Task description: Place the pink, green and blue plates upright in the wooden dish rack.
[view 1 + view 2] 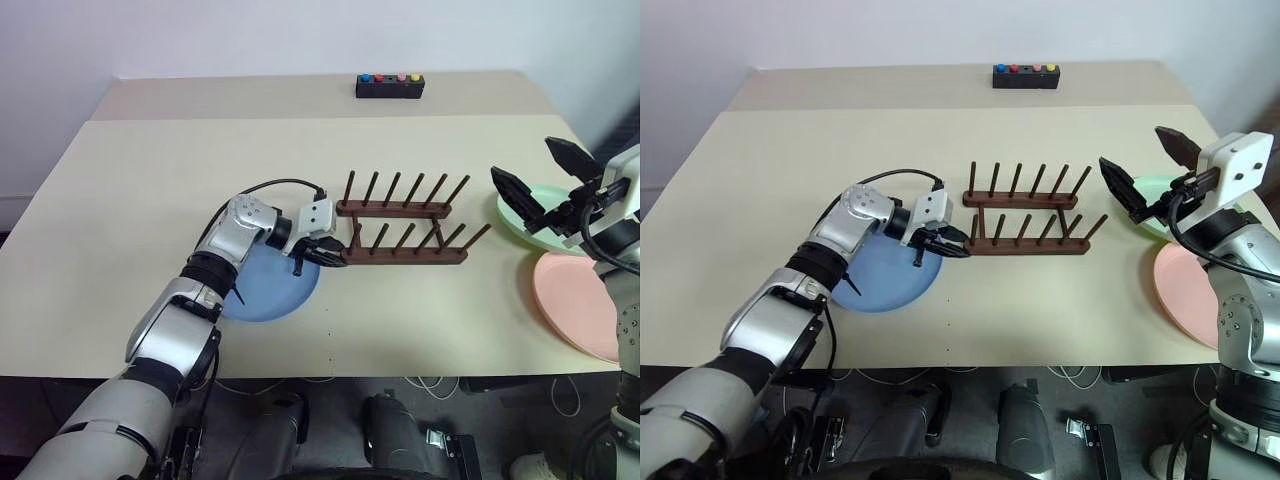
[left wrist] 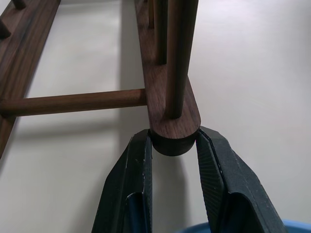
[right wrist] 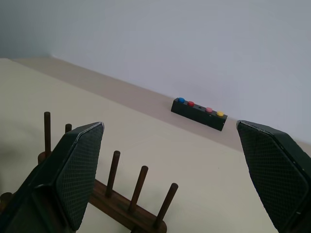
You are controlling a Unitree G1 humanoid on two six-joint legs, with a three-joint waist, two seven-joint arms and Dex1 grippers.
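On table, head view: left gripper [image 1: 322, 250] pinching near rail end of wooden dish rack [image 1: 405, 222], rails running left-right; blue plate [image 1: 268, 285] flat beneath wrist. Right gripper [image 1: 1148, 170] spread, empty, above green plate [image 1: 525, 210], pink plate [image 1: 580, 300]. Left wrist view: fingers [image 2: 133, 179] flank rail tip.

Place: a robot test room or lab, not a lived-in home.
Table: a plain beige table [image 1: 150, 200] against a bare white wall [image 1: 250, 35].
Far edge: a black box with coloured buttons [image 1: 390, 86].
Near floor: loose cables [image 1: 440, 385] and dark equipment under the table's near edge.
Props: only a wooden dish rack [image 1: 400, 225] and plain plates [image 1: 575, 300], staged like a trial.
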